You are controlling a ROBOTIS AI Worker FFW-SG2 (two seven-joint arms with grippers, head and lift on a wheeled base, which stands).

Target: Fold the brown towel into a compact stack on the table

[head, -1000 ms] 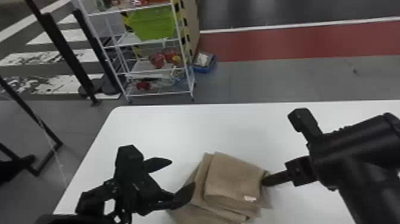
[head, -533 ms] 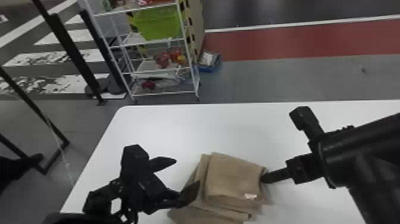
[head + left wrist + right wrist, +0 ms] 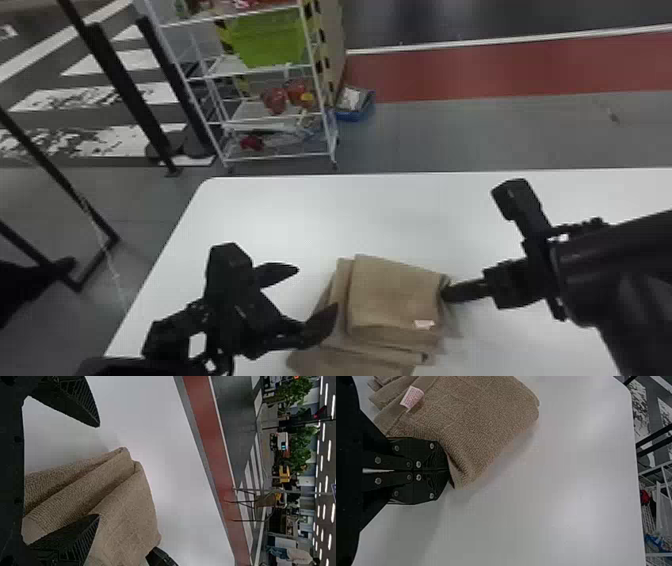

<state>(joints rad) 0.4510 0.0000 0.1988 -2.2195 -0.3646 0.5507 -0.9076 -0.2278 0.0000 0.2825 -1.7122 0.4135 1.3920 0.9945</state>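
Right gripper (image 3: 448, 471): the two fingers are pressed together, with their tips touching the brown towel (image 3: 390, 295) at its right edge, close to the far right corner. You cannot tell whether cloth is caught between the tips. Left gripper (image 3: 316, 289): the fingers are spread. The finger nearer the robot overlaps the towel's left side in the head view; contact cannot be confirmed.

Governing relation: the towel lies between the grippers, to the left of the right gripper and chiefly to the right of the left gripper. Treat the right gripper as the nearer to the top panel; the left is nearer to the lower layers, which jut out on the left and toward the robot. The top panel is roughly square, so no long axis stands out. A small pale label (image 3: 424, 324) sits at its near right.

The towel rests on the white table (image 3: 280, 215), folded in several uneven layers. Judge the work as late-stage: squaring the stack appears to remain. Before you close the left gripper, align it with the protruding layers; a pinch on one layer alone could skew the stack.
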